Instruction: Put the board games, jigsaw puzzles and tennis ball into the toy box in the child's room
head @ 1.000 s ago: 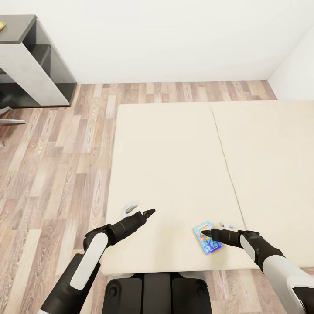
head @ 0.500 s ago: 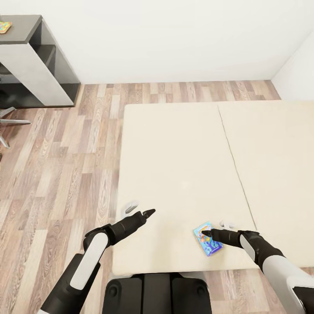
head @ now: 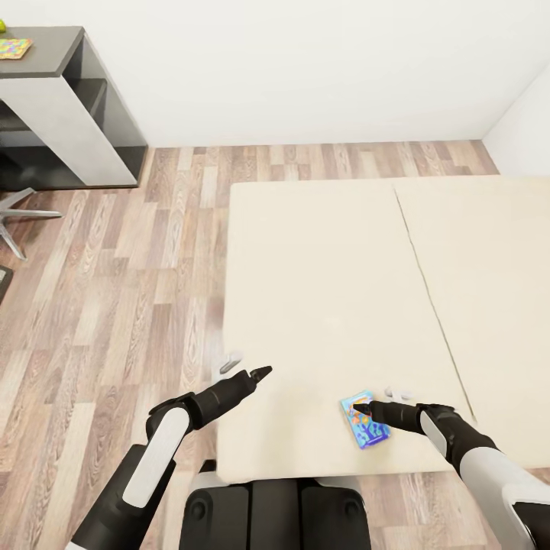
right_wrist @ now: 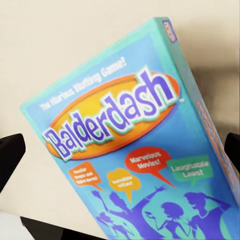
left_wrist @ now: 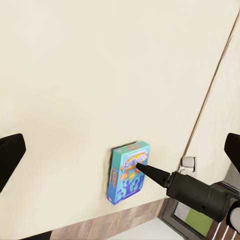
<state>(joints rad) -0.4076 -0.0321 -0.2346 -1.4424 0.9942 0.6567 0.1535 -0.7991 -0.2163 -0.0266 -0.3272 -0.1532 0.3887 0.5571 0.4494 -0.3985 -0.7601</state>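
Note:
A teal and blue "Balderdash" board game (head: pixel 365 420) hangs just over the near edge of the cream bed (head: pixel 328 290). My right gripper (head: pixel 357 409) is shut on it. The right wrist view shows the box face (right_wrist: pixel 125 145) close up, with a dark fingertip (right_wrist: pixel 10 156) at each side. My left gripper (head: pixel 263 373) is open and holds nothing, hovering over the bed left of the box. From the left wrist, the box (left_wrist: pixel 127 171) casts a shadow on the mattress. A jigsaw puzzle (head: pixel 14 48) lies on the grey table (head: pixel 53 72) at the far left.
Wooden floor (head: pixel 99 290) runs between the bed and the table. Chair legs (head: pixel 23 221) stick out at the left edge. White walls close the room behind, and a seam (head: pixel 424 283) divides the mattress.
The whole picture has shifted: bed, floor and table slid to the right as the camera moved. The board game kept its place at my right gripper. Both arms hold the same pose.

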